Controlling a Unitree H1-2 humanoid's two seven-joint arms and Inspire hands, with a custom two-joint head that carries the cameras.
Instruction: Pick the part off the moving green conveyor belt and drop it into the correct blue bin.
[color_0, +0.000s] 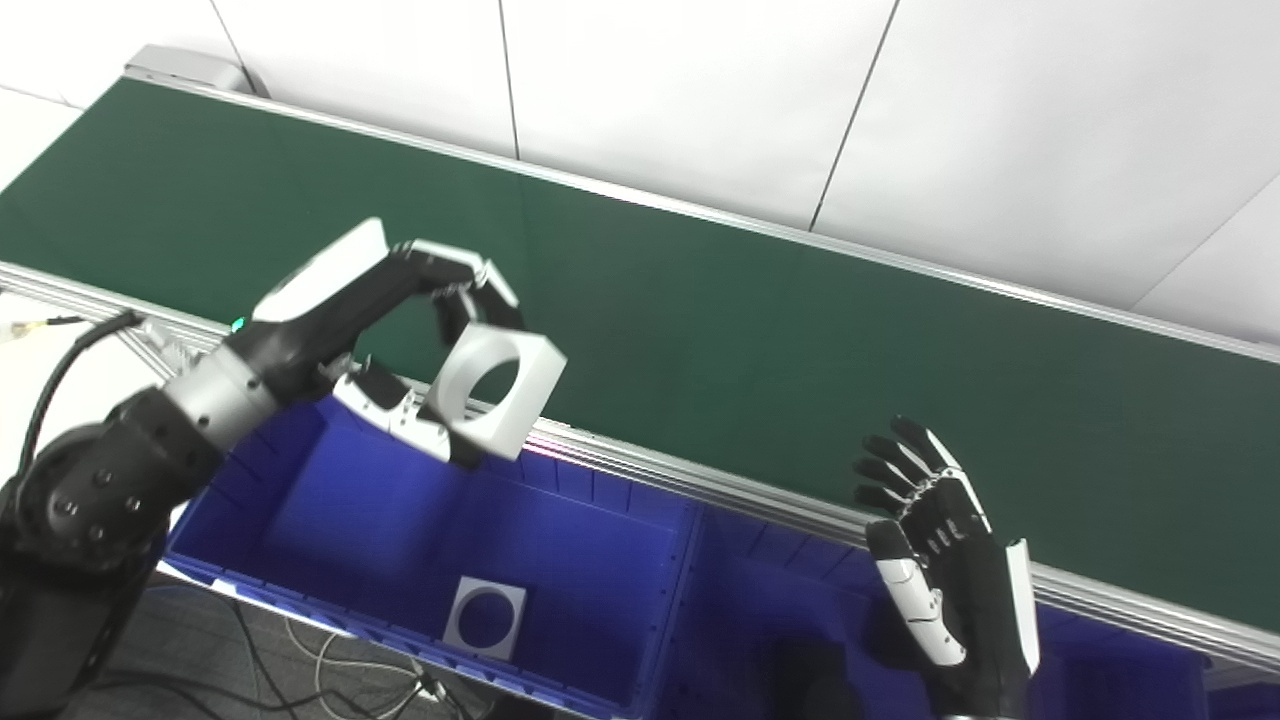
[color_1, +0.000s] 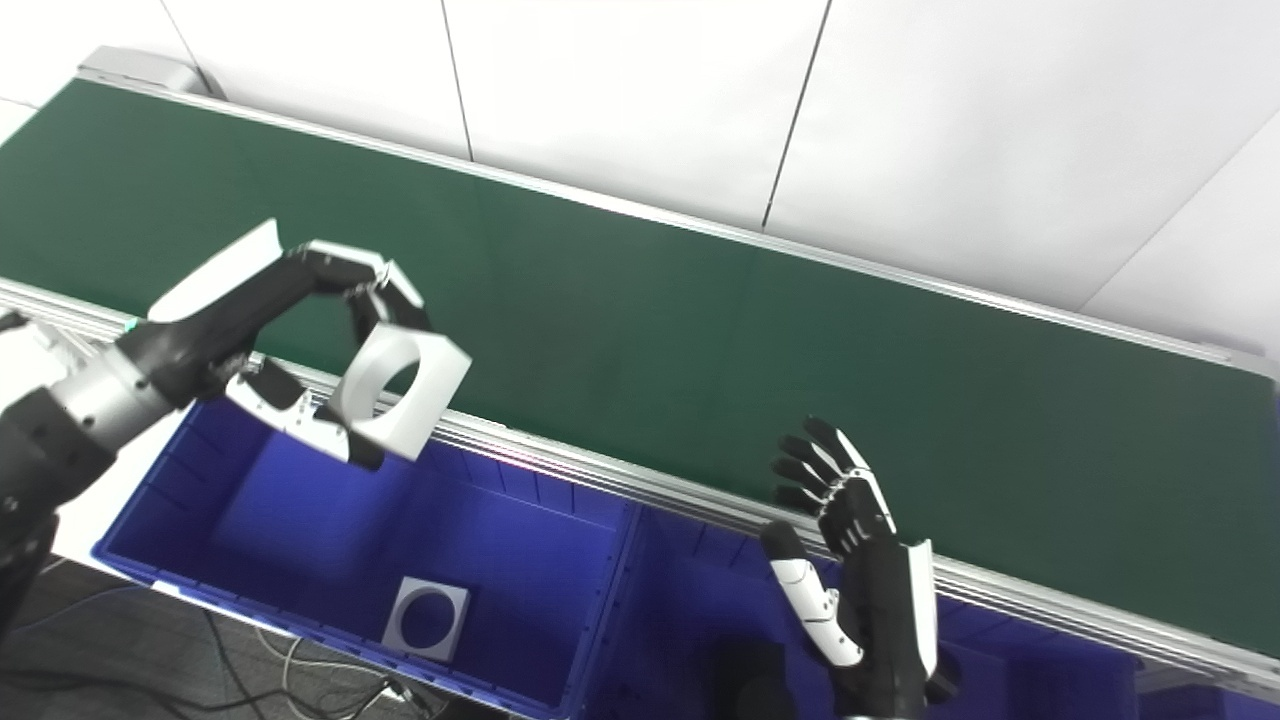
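Nearest you, the right hand (color_0: 945, 570) waits open and empty; your left hand (color_0: 400, 340) pinches the white part (color_0: 497, 388) above the left bin (color_0: 640, 560), ready to drop beside its twin (color_0: 485, 618).

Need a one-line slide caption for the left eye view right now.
Left hand holds a white square part above the left blue bin; right hand waits open.

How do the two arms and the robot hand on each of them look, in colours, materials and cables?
Both are black with white shell plates. The left robot hand has a white cover on its back and white plates on the thumb and finger backs; behind it come a silver metal wrist, a black bolted arm housing and a loose black cable. The right robot hand has black fingers, a white-plated thumb and a white edge strip.
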